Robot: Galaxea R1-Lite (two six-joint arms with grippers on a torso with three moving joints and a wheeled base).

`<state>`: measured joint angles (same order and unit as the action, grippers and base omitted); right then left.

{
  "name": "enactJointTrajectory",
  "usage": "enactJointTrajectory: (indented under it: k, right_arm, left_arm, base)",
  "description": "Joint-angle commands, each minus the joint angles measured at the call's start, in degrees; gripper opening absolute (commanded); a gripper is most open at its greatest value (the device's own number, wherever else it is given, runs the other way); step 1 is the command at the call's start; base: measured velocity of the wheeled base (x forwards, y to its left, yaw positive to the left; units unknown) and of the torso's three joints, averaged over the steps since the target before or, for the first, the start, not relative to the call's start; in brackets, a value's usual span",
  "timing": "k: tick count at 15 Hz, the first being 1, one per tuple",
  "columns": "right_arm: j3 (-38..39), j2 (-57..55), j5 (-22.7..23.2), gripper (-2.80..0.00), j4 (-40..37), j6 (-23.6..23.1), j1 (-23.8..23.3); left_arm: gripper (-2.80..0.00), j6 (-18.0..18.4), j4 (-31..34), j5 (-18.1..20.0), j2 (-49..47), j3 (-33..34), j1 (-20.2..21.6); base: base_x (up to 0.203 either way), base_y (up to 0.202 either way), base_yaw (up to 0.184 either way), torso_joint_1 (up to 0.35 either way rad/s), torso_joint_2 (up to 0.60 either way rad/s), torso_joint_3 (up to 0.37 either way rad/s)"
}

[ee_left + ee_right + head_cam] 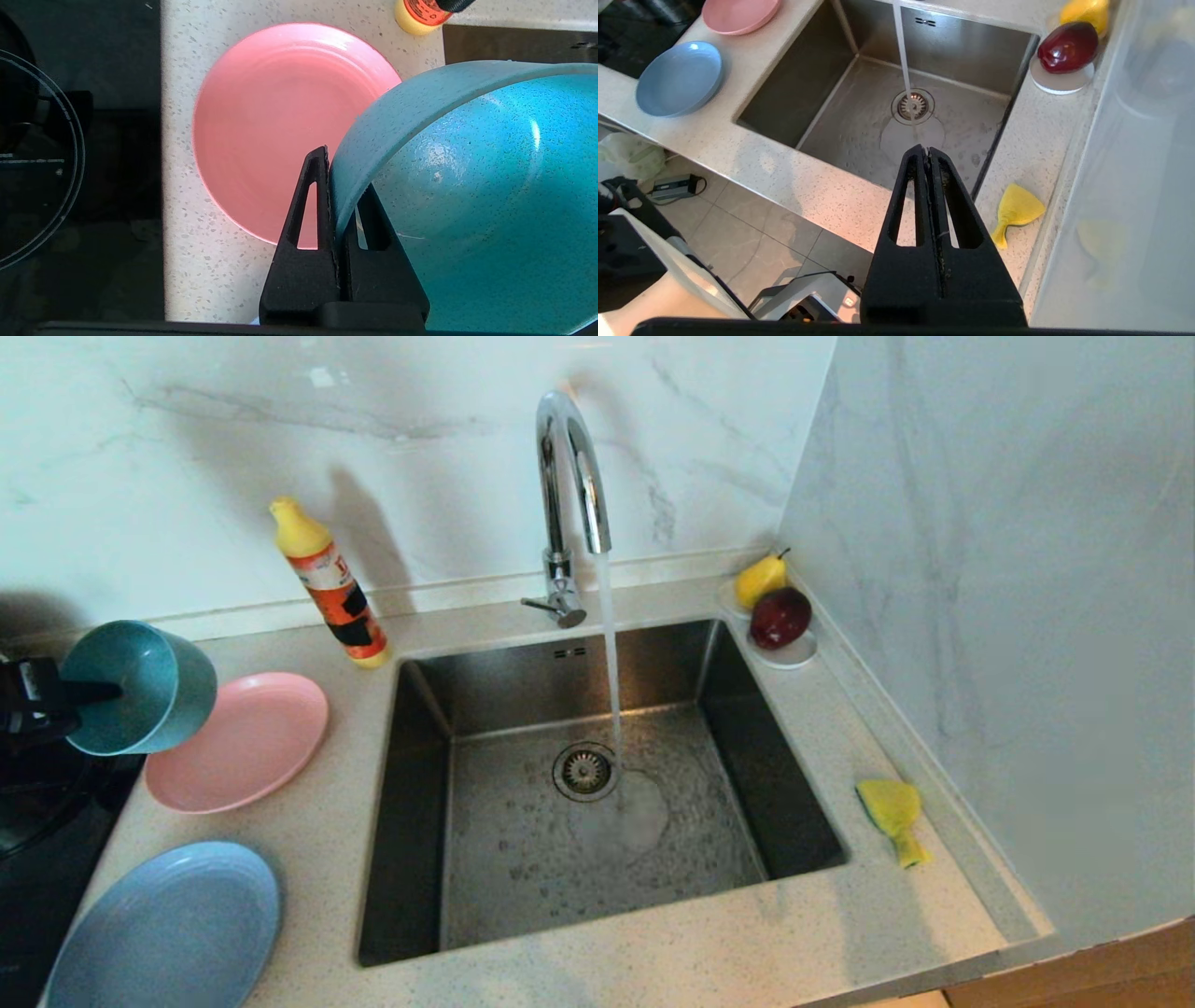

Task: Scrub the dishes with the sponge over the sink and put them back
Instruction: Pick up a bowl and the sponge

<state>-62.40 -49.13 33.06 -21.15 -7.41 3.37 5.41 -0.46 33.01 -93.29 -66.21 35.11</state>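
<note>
At the left counter edge, the teal bowl (140,686) is being held aloft by the left gripper (334,186), jaws clamped on its rim, one finger inside and one outside. Bowl is being carried tipped on its side, mouth facing roughly sideways, hanging over the pink plate (238,742) and not yet over the sink (523,691).

Step in hand, as judged: bowl is being staged for scrubbing; sponge not yet fetched. The sponge (893,817) is lying on the counter right of the basin, near the side wall, crumpled, with one end pinched to a tail; yellow side is showing, scouring layer barely visible at the edge.

The right gripper (930,154) is being held above the front counter edge with fingers pressed together, nothing in them. It is well apart from the sponge.

Next move, as judged: the right jaws are going to need opening, then lowering onto the sponge; the bunched shape is giving an uneven grip target. The bowl is needing a shift over the basin, toward the running stream from the tap (574,476).

Bowl finish: speckled matte outside, glossy inside, no visible soil. The blue plate (168,929) is sitting at the front left, untouched, as is the pink one.
</note>
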Motion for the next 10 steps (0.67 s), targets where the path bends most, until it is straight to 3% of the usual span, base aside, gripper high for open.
enactJointTrajectory:
  k: [1, 6, 10]
  right_arm:
    - [0.0, -2.51, -0.73, -2.8, 0.19, -0.4, 1.6]
    - [0.01, -8.39, -10.59, -2.8, 3.58, -0.52, 9.5]
    - [-0.25, -11.78, -23.09, -2.8, 6.11, -0.17, 16.08]
  left_arm:
    - [-2.8, 0.13, -0.06, 0.21, -0.22, 0.27, 0.05]
    - [-2.8, 0.21, -0.15, 0.21, -0.57, 0.46, 0.05]
    - [-2.8, 0.16, -0.15, -0.49, -0.66, 0.2, 0.05]
  base:
    - [0.0, 0.0, 0.0, 0.0, 0.0, 0.0]
    - [0.0, 0.0, 0.0, 0.0, 0.0, 0.0]
    - [0.0, 0.0, 0.0, 0.0, 0.0, 0.0]
